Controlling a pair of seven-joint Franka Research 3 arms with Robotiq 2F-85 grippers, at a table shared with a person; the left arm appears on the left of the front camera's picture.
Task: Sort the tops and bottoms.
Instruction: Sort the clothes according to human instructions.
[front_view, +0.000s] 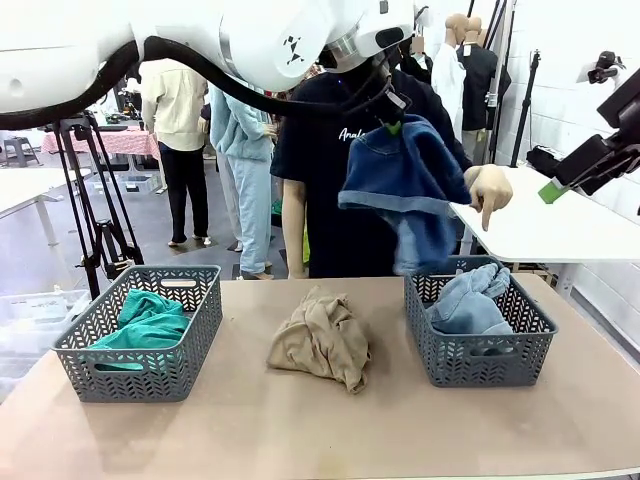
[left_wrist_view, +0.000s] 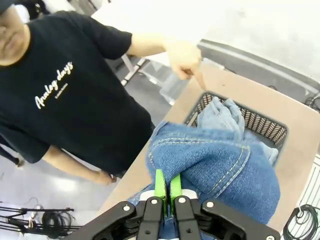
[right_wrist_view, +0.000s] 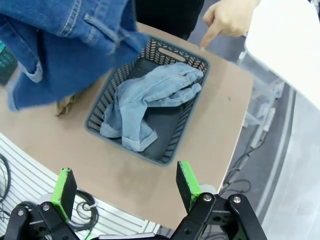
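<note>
My left gripper (front_view: 393, 122) (left_wrist_view: 167, 186) is shut on the darker mid-blue denim shorts (front_view: 408, 190) (left_wrist_view: 220, 165) (right_wrist_view: 60, 45), which hang in the air above the right basket (front_view: 478, 352) (right_wrist_view: 102, 107). Inside that basket lies the pale light-blue pair of shorts (front_view: 468, 300) (right_wrist_view: 150, 97) (left_wrist_view: 220, 117). The tan-khaki top (front_view: 322, 340) sits crumpled on the table's middle. In the left basket (front_view: 140, 365) rests the teal-green shirt (front_view: 145, 320). My right gripper (front_view: 560, 185) (right_wrist_view: 122, 185) hovers open and high at the right, nothing between its fingers.
A person in a black T-shirt (front_view: 330, 200) stands at the far side, one hand (front_view: 490, 192) (left_wrist_view: 184, 57) (right_wrist_view: 227, 17) pointing down at the right basket. A white table (front_view: 560, 225) lies behind at right. Dressed mannequins stand farther back.
</note>
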